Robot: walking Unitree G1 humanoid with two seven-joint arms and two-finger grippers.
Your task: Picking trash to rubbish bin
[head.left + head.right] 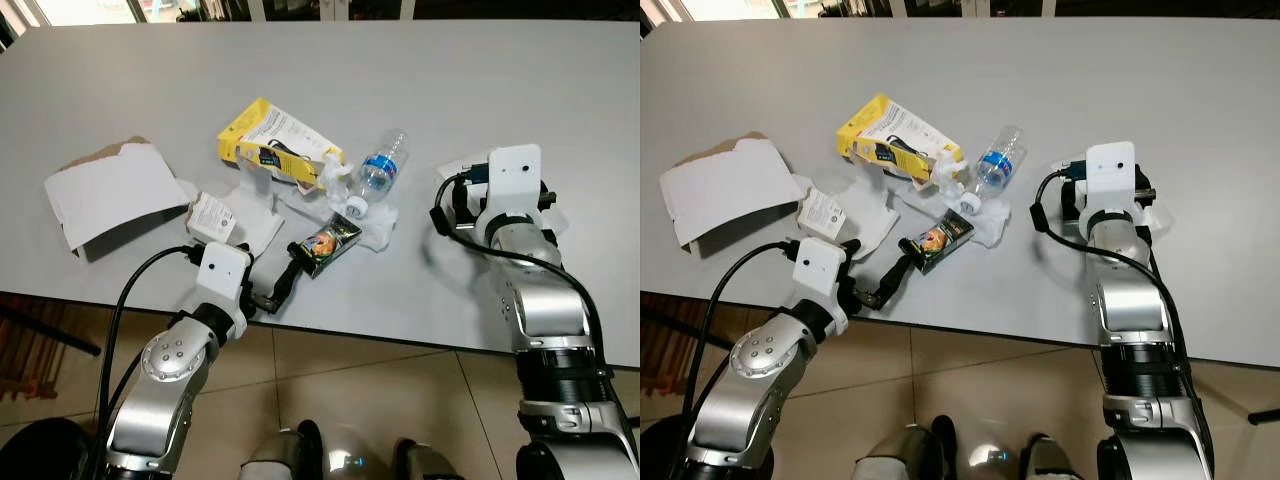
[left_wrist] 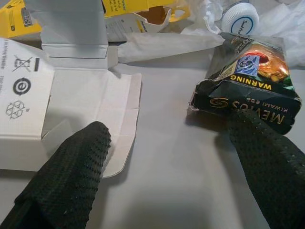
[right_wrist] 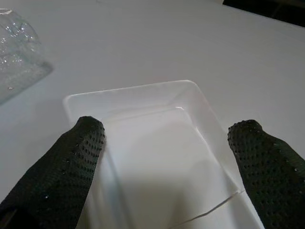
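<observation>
Lying across the middle of the grey table (image 1: 480, 90), the trash forms a loose cluster. A yellow carton (image 1: 272, 143) sits at upper centre, with a clear plastic bottle (image 1: 381, 168) to its right, blue label showing and white cap pointing toward the lower left. Crumpled white wrapping (image 1: 382, 224) spreads beneath the bottle. A dark cigarette packet (image 1: 328, 243) lies just below the bottle cap, on the near side of the cluster. A flattened white cardboard box (image 1: 110, 192) occupies the left of the frame, and a small white box (image 1: 210, 215) with printed recycling marks lies between it and the packet.

The left gripper (image 1: 279, 285) sits at the lower centre of the frame near the table's front edge, fingers spread wide; one fingertip (image 2: 259, 138) touches the packet's near edge and the other (image 2: 81, 157) rests over the flap of the small white box. The box flap therefore crowds that side of the gripper.

The right gripper (image 3: 167, 157) is hidden under its wrist housing in the head views, at the right of the frame. The right wrist view supplies the detail: fingers (image 3: 78, 152) spread wide on either side of a shallow white tray (image 3: 157, 124), with part of the bottle at the upper left corner. The left wrist view alone makes the packet's "WARNING" lettering readable.
</observation>
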